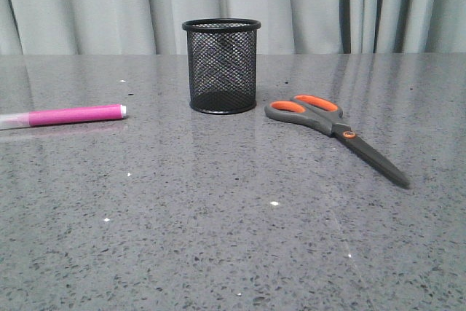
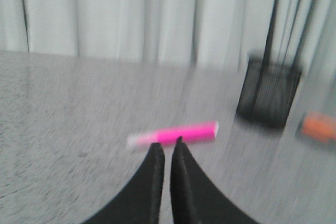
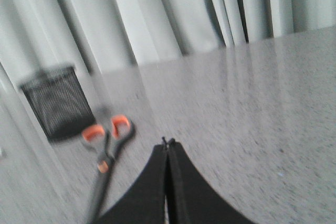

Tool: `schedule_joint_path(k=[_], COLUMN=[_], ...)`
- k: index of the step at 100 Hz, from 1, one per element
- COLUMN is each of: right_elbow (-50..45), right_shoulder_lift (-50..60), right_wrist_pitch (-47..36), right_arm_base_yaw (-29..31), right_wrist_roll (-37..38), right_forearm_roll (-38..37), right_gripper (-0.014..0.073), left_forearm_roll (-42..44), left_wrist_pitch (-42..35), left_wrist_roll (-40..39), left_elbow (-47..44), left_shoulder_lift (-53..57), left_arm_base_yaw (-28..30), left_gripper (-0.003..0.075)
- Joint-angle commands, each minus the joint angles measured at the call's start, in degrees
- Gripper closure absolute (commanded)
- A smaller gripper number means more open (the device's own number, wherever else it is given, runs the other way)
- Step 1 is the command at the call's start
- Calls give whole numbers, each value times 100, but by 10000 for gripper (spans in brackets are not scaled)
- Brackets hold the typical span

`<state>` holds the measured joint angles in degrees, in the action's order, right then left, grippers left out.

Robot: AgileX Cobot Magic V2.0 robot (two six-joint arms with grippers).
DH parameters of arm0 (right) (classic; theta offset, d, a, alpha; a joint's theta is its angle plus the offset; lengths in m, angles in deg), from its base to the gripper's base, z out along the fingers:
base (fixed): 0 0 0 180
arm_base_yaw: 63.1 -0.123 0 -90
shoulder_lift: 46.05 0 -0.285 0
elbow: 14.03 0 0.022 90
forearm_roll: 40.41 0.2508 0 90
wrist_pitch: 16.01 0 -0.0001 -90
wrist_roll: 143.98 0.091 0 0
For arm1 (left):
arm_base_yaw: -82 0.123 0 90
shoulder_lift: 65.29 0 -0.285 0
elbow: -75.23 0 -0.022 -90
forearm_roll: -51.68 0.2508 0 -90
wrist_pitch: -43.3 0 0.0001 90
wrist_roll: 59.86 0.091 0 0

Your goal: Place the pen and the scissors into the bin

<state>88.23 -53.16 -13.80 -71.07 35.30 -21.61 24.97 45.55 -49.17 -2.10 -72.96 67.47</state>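
Observation:
The pink pen (image 1: 73,115) lies flat on the grey table at the left, its white tip pointing toward the bin. The black mesh bin (image 1: 221,67) stands upright at the middle back. The scissors (image 1: 331,125) lie closed to its right, with the orange-lined handles near the bin and the blades pointing to the front right. Neither gripper shows in the front view. In the left wrist view my left gripper (image 2: 168,142) is shut and empty, short of the pen (image 2: 178,134). In the right wrist view my right gripper (image 3: 168,141) is shut and empty, beside the scissors (image 3: 107,150).
Grey speckled table (image 1: 233,238) with a pale curtain (image 1: 306,5) behind it. The bin also shows in the left wrist view (image 2: 268,94) and the right wrist view (image 3: 56,103). Both wrist views are blurred.

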Motion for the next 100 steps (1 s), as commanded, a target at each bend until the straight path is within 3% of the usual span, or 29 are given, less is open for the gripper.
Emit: schedule_joint_path(k=[1, 13, 19, 27, 34, 44, 49, 60, 84, 95, 100], right_elbow=[-100, -100, -68, 75, 373, 936, 1220, 1703, 2158, 2158, 2158], right_shoulder_lift=[88, 88, 88, 88, 88, 88, 25, -333, -1229, -1409, -1420], right_wrist_pitch=[-784, -929, -973, -822, -361, 462, 778, 1399, 1925, 1989, 2004], right_arm_base_yaw=[36, 36, 36, 36, 36, 36, 36, 36, 36, 36, 36], right_wrist_roll=[-46, -46, -46, -46, -110, -110, -110, -122, -122, -122, -122], right_forearm_roll=[718, 1641, 2075, 2232, 2051, 1469, 1262, 1083, 1071, 1071, 1071], right_gripper=[662, 662, 662, 659, 624, 449, 341, 191, 203, 203, 203], left_forearm_roll=[-1683, -3383, -3748, -3604, -3175, -2437, -2197, -1661, -508, 232, 436], left_wrist_pitch=[-997, -1051, -1050, -832, -546, -9, 286, 1006, 2026, 3219, 3850], left_wrist_roll=[-64, -64, -64, -64, -54, -34, -34, -30, -20, -20, -8], left_elbow=[-128, -128, -118, 9, 252, 761, 1062, 1832, 3678, 4773, 5263], left_shoulder_lift=[161, 161, 161, 161, 161, 53, -121, -889, -3237, -4436, -4971], left_arm_base_yaw=[21, 21, 21, 21, 21, 21, 21, 21, 21, 21, 21], left_gripper=[713, 713, 710, 680, 592, 399, 358, 416, 622, 606, 558])
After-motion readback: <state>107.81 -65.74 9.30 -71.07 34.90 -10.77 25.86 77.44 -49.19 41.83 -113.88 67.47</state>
